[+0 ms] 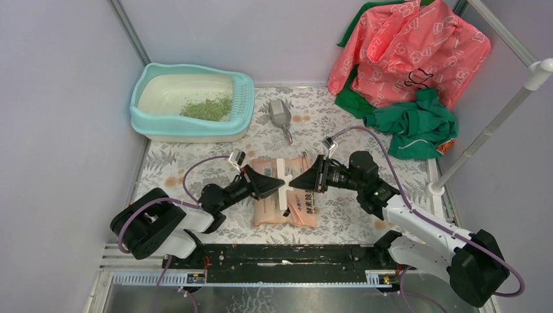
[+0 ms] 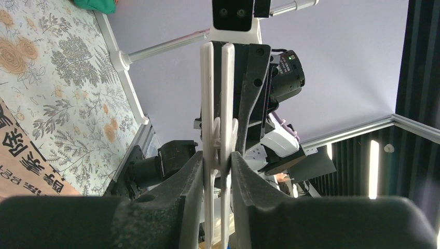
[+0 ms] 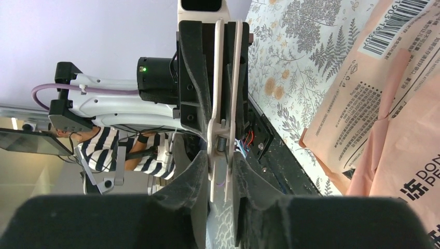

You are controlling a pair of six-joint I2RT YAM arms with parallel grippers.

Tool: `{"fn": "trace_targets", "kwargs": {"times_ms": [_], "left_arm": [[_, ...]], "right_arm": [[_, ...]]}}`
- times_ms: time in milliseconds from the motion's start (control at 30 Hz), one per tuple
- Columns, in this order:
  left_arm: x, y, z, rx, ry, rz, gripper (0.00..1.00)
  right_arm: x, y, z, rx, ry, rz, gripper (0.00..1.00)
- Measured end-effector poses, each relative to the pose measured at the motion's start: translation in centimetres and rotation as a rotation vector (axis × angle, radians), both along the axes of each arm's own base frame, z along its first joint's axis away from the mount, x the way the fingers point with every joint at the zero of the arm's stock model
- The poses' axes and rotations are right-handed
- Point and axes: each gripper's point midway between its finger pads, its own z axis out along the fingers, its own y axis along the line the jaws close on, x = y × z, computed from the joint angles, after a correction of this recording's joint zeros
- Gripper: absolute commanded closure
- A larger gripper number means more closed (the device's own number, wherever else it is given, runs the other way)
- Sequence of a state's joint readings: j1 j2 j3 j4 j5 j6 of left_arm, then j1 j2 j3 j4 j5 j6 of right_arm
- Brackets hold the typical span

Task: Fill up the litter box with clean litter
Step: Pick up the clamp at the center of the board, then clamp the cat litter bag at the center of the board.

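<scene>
Both claws pinch one white clip over the bag of litter

The left claw (image 2: 217, 167) and right claw (image 3: 220, 165) face each other at the middle of the table (image 1: 365, 140), each closed on the same long white clip (image 1: 282, 171) from opposite sides. The clip crosses a pink-orange printed bag (image 1: 303, 207) lying flat. The litter box (image 1: 145, 120) sits well apart at the far left corner – a small heap of green litter (image 1: 207, 107) lies in its pale pan, toward the slotted end. A grey scoop (image 1: 279, 114) rests just beside the box.
</scene>
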State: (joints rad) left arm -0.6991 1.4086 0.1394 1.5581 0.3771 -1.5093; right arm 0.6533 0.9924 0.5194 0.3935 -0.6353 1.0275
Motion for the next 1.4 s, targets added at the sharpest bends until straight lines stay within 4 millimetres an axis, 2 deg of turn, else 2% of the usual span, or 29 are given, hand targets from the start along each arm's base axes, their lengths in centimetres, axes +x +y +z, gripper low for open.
{"fn": "trace_targets", "kwargs": {"times_ms": [133, 233, 433, 633, 733, 900, 1033, 1100, 1167, 1233, 1333, 1400], "left_arm": [[0.0, 0.0, -0.1, 0.002, 0.003, 0.001, 0.46], [0.0, 0.0, -0.2, 0.003, 0.003, 0.003, 0.40], [0.0, 0.2, 0.0, 0.000, -0.003, 0.007, 0.36], [0.7, 1.8, 0.1, 0.008, -0.005, 0.053, 0.42], [0.6, 2.0, 0.5, 0.030, -0.027, 0.059, 0.44], [1.1, 1.2, 1.8, 0.149, -0.077, 0.085, 0.44], [1.0, -1.1, 4.2, 0.297, -0.121, 0.111, 0.44], [0.7, -2.1, 4.6, 0.372, -0.132, 0.114, 0.44], [0.2, -3.2, 3.6, 0.467, -0.122, 0.110, 0.45], [0.1, -4.0, 1.6, 0.573, -0.102, 0.103, 0.52], [0.3, -5.0, -2.6, 0.754, -0.056, 0.083, 0.67], [0.6, -5.4, -5.5, 0.878, -0.035, 0.074, 0.71]], "right_arm": [[0.1, -0.1, -0.3, -0.012, 0.005, -0.005, 0.93], [0.0, -0.1, -0.6, -0.023, 0.012, -0.004, 0.96], [0.0, -0.2, -1.2, -0.049, 0.023, -0.009, 0.98], [0.9, -0.9, -1.0, -0.142, -0.014, -0.041, 1.00], [2.3, -2.6, -1.2, -0.179, -0.025, -0.086, 1.00], [5.9, -7.8, -3.2, -0.258, 0.024, -0.248, 1.00], [6.5, -10.0, -4.7, -0.321, 0.047, -0.296, 1.00], [6.5, -10.6, -5.5, -0.353, 0.057, -0.302, 1.00], [6.6, -11.2, -6.4, -0.385, 0.068, -0.309, 1.00], [7.1, -11.7, -7.2, -0.409, 0.081, -0.320, 1.00], [7.6, -12.6, -8.5, -0.439, 0.103, -0.338, 1.00], [7.7, -13.2, -9.4, -0.456, 0.120, -0.353, 1.00]]}}
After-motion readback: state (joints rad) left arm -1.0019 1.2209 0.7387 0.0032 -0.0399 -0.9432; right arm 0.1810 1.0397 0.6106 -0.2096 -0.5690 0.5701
